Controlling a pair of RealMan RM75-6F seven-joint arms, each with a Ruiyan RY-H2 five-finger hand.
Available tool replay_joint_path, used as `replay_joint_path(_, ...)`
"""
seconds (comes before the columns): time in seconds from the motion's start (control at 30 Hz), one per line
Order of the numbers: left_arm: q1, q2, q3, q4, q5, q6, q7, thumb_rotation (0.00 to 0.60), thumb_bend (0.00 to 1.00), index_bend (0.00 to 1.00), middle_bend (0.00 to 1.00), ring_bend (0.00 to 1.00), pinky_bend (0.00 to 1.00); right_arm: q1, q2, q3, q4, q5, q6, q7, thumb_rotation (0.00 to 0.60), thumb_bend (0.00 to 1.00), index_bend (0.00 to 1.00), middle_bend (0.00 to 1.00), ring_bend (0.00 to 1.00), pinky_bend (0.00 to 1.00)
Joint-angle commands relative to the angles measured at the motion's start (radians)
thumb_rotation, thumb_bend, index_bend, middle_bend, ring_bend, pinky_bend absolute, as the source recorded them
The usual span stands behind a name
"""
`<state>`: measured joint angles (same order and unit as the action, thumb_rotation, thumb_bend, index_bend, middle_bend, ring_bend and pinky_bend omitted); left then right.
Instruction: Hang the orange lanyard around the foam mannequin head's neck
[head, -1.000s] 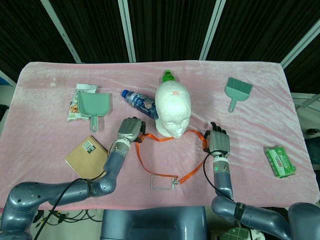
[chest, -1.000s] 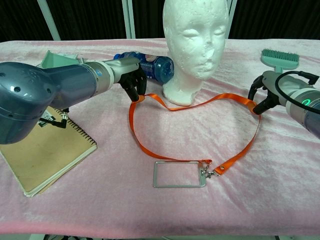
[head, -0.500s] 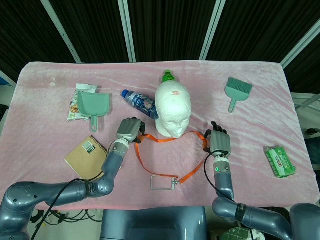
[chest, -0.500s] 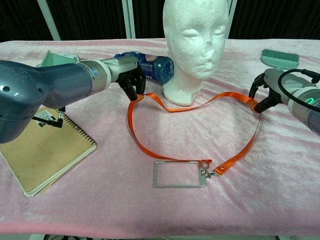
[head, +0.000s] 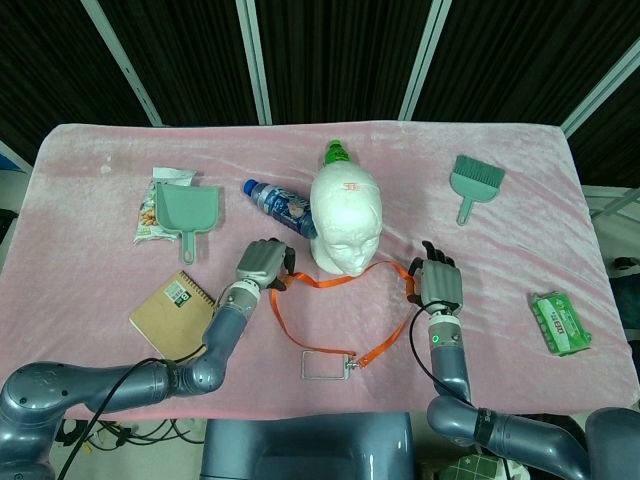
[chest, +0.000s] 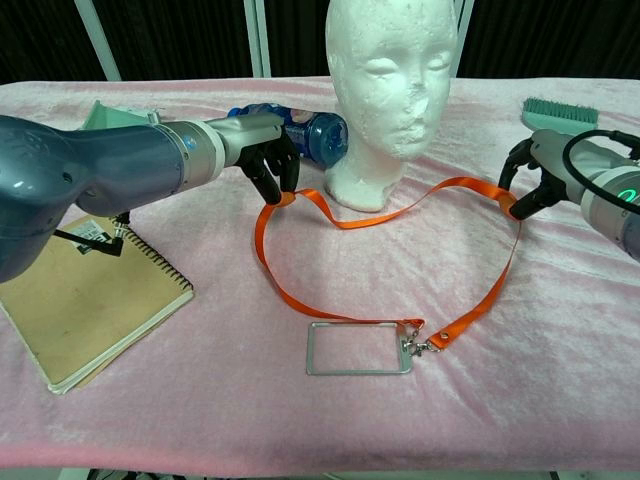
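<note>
**Both hands hold the lanyard in front of the foam head**

The orange lanyard (chest: 385, 215) lies looped on the pink worktop (chest: 560, 330) in front of the foam mannequin head (chest: 392, 90), not around its neck. The left hand (chest: 268, 160) pinches the strap's left end, fingers curled down on it just beside the head's base. The right hand (chest: 535, 180) grips the strap's right end. The strap's lower end carries a clear badge holder (chest: 358, 348), flat on the cloth near the front edge.
</note>
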<state>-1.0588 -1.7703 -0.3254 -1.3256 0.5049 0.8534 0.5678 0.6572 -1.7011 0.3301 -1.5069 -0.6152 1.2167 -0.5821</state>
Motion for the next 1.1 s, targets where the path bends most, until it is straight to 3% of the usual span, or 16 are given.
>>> replay_joint_path(0.03, 0.015, 0.049, 0.004, -0.062, 0.027, -0.025, -0.023, 0.600, 0.47, 0.66, 0.47, 0.23, 0.27, -0.016, 0.025, -0.006, -0.038, -0.023, 0.012, 0.015, 0.600, 0.47, 0.84, 0.10, 0.15, 0.18)
replay_joint_path(0.5, 0.114, 0.263, 0.035, -0.335, 0.249, 0.002, -0.126, 0.600, 0.47, 0.66, 0.47, 0.23, 0.27, -0.130, 0.213, -0.045, -0.288, -0.196, 0.075, 0.147, 0.600, 0.48, 0.84, 0.10, 0.15, 0.18)
replay_joint_path(0.87, 0.147, 0.364, 0.023, -0.423, 0.376, -0.019, -0.245, 0.600, 0.47, 0.66, 0.47, 0.23, 0.27, -0.187, 0.331, -0.038, -0.412, -0.303, 0.116, 0.235, 0.600, 0.48, 0.84, 0.11, 0.15, 0.18)
replay_joint_path(1.1, 0.155, 0.360, -0.024, -0.428, 0.423, 0.026, -0.331, 0.600, 0.47, 0.66, 0.47, 0.23, 0.26, -0.174, 0.376, 0.014, -0.454, -0.317, 0.121, 0.248, 0.600, 0.48, 0.85, 0.11, 0.15, 0.18)
